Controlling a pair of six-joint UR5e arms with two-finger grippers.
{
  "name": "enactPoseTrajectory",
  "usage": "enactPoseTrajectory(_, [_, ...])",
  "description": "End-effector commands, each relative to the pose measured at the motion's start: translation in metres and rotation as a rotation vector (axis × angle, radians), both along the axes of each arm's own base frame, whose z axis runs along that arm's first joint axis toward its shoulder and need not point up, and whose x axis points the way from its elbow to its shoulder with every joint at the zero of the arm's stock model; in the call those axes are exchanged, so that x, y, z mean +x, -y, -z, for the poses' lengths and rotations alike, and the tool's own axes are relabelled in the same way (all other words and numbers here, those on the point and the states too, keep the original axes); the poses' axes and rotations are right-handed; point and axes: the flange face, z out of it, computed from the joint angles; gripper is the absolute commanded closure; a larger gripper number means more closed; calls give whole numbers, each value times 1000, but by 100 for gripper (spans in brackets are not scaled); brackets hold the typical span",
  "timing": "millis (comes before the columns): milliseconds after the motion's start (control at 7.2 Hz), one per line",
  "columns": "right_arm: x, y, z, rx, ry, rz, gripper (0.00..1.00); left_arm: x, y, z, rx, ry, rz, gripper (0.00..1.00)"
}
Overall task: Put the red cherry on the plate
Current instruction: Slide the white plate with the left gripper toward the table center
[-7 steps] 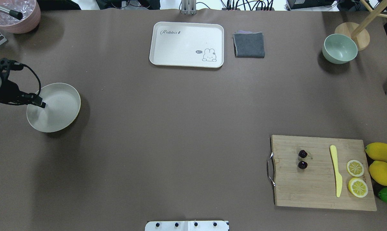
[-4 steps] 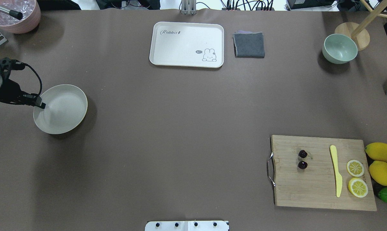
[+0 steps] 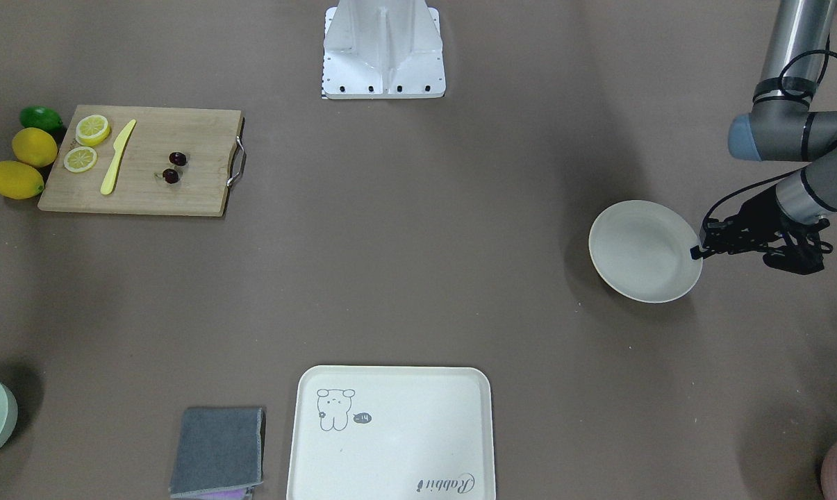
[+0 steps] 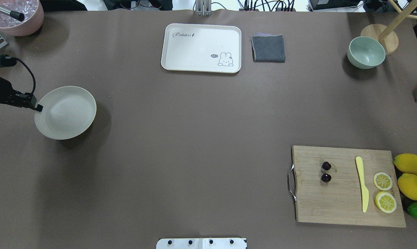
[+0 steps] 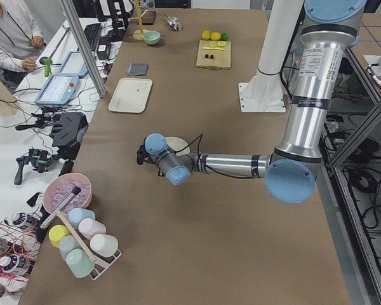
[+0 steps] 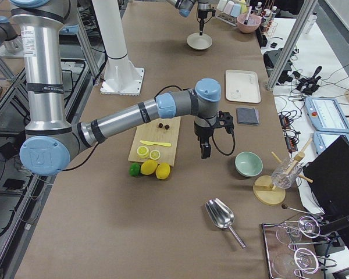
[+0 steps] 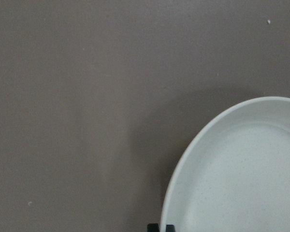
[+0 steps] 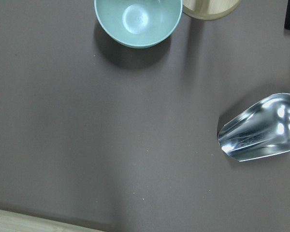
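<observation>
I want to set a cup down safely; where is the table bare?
Bare: the broad middle between plate, tray and cutting board. Crowded: the board, holding red cherries, knife and lemon slices, and the plate's rim, where the left gripper sits.

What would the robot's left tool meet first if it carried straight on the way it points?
Most likely the table top: the left tool grips the plate's rim and points almost straight down, though how high it stands there is unclear.

matt plate (image 4: pixel 65 114), wooden board (image 4: pixel 340 204), perhaps plastic knife (image 4: pixel 362 183)
</observation>
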Motion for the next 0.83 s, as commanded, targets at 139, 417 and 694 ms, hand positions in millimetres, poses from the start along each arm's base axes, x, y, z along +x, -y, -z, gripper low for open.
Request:
enactPoseTrajectory(139, [0,0,1,0,0,-2,0,-69,35,81,-110,-91,40,100])
enactPoseTrajectory(417, [0,0,0,-2,0,-2,0,-61,42,172,-133,-84,52,100])
enactPoseTrajectory(694, [0,1,2,0,2,-3,0,4,43,234,-178,-55,101,100])
